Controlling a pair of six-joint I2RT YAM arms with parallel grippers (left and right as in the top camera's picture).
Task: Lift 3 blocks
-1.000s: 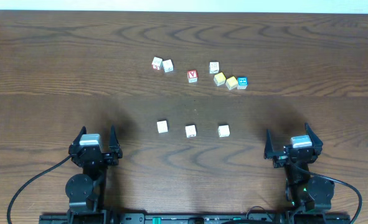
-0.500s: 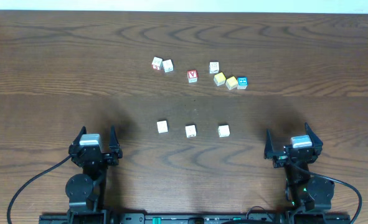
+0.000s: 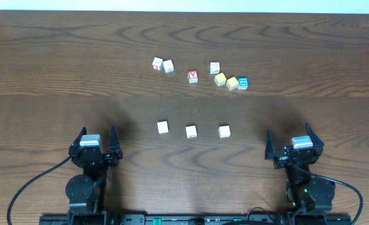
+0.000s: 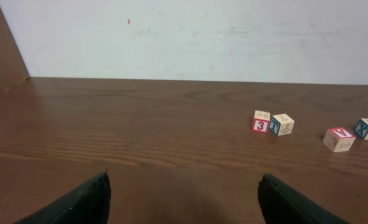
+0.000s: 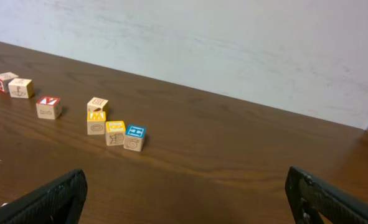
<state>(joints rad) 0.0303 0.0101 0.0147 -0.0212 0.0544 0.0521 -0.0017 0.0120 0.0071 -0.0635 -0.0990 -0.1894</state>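
Left pincer (image 3: pixel 97 135) & right pincer (image 3: pixel 288 136) both spread wide, empty, at desk (image 3: pixel 47 62) front; our three blocks (image 3: pixel 191 131) sit in a row btwn them. Risk: skewed approach nudges one away, or we grab lettered cubes (image 3: pixel 193 76) behind. No long axis on cubes; faces approx square to desk edge.

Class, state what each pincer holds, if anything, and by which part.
Nothing is held. The left pincer and the right pincer both stand open and empty, well apart from the three plain blocks.
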